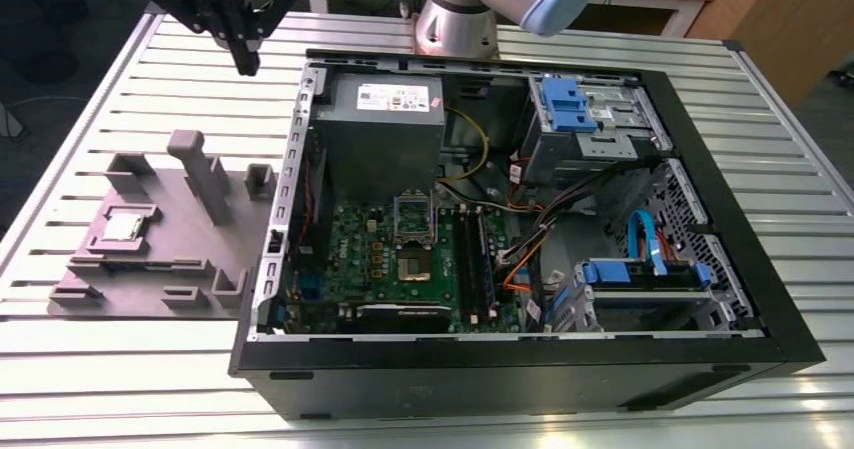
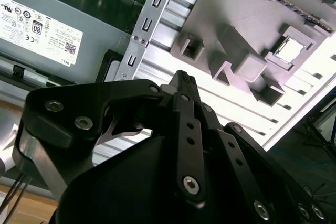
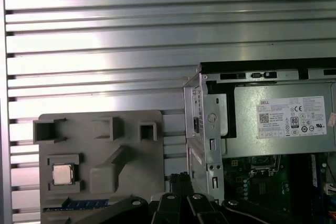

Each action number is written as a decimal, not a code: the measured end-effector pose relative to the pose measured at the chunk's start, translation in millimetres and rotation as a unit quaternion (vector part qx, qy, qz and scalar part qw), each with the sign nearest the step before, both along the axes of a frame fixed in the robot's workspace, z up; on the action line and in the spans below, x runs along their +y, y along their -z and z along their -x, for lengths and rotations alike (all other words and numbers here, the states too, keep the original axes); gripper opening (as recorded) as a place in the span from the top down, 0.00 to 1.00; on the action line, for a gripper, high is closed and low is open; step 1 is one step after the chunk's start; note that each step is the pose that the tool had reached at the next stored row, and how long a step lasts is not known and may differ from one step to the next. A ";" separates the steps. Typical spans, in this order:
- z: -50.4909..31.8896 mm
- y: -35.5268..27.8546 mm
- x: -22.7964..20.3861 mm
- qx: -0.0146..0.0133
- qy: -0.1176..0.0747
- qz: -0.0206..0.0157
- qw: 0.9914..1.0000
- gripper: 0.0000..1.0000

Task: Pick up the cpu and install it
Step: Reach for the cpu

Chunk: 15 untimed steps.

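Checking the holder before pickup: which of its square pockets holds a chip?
The pocket with the small silvery square cpu, on the side of the grey plastic holder away from the black computer case; the others look empty.

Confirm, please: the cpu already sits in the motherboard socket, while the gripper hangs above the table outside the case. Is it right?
Not quite: the exterior view shows the cpu lying in the grey holder on the table, not in the socket. The gripper does hang above the table outside the case.
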State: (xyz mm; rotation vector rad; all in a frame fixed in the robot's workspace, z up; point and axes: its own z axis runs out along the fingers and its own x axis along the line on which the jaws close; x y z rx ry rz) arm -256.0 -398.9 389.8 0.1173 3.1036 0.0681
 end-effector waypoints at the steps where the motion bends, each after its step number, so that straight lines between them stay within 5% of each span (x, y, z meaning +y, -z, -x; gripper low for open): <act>1: 1.0 0.1 0.0 0.000 0.000 0.000 1.000 0.90; 15: 8.6 0.5 0.0 0.000 0.000 0.000 1.000 0.90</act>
